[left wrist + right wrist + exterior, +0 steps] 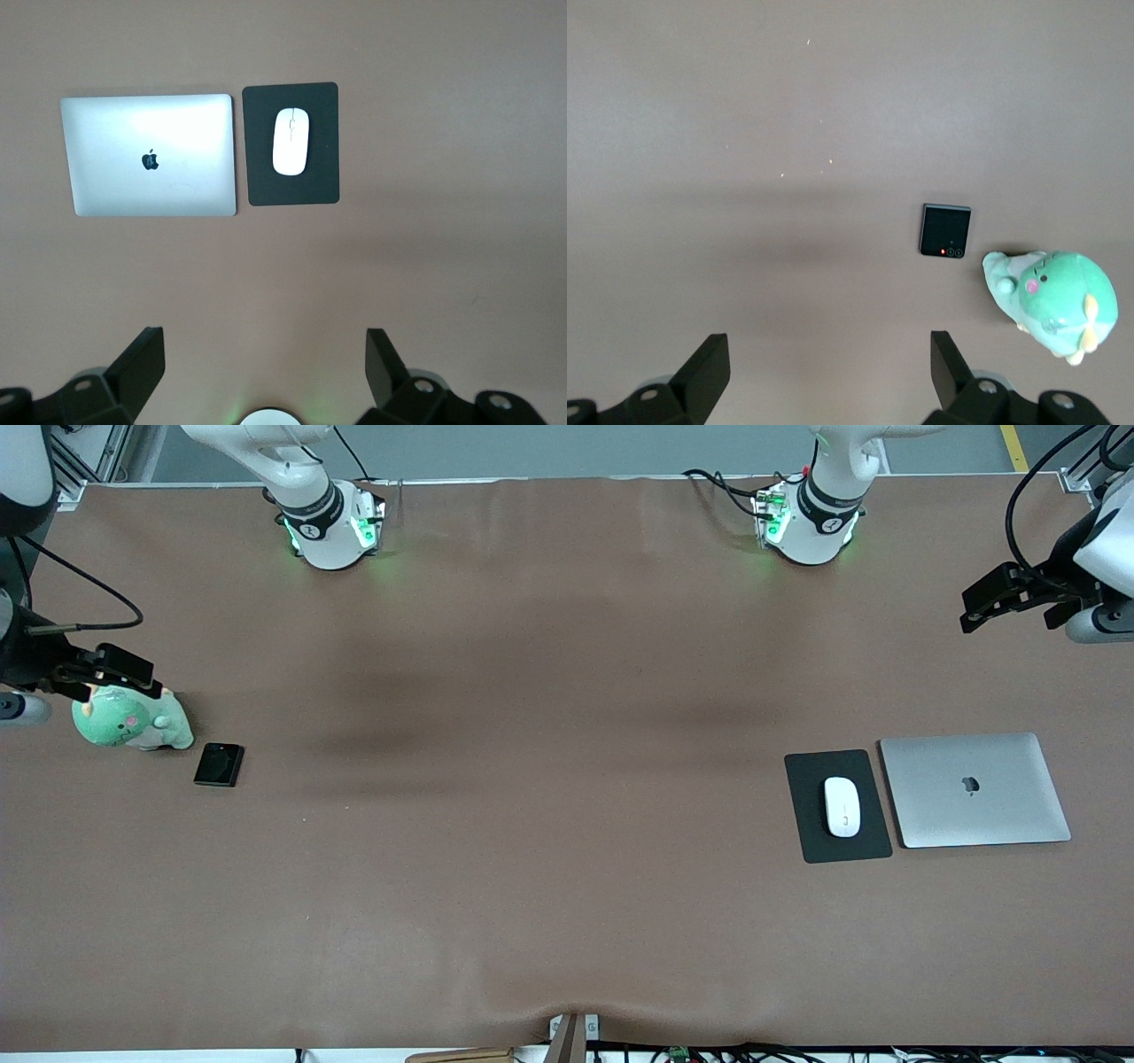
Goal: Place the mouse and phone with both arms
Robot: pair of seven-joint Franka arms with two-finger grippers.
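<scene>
The white mouse [842, 806] lies on a black mouse pad [811, 815] beside a closed silver laptop [974, 790], toward the left arm's end of the table; it also shows in the left wrist view [290, 141]. The small black folded phone [219, 764] lies on the table beside a green plush toy [133, 724], toward the right arm's end; it also shows in the right wrist view [945, 229]. My left gripper [1010, 607] is open and empty, up at the table's end above bare cloth. My right gripper [111, 673] is open and empty, up over bare cloth.
The mouse pad [323, 142] and laptop [151, 155] lie side by side in the left wrist view. The plush toy [1052, 301] lies close to the phone. Brown cloth [532, 779] covers the wide table between the two groups. The arm bases stand along the edge farthest from the front camera.
</scene>
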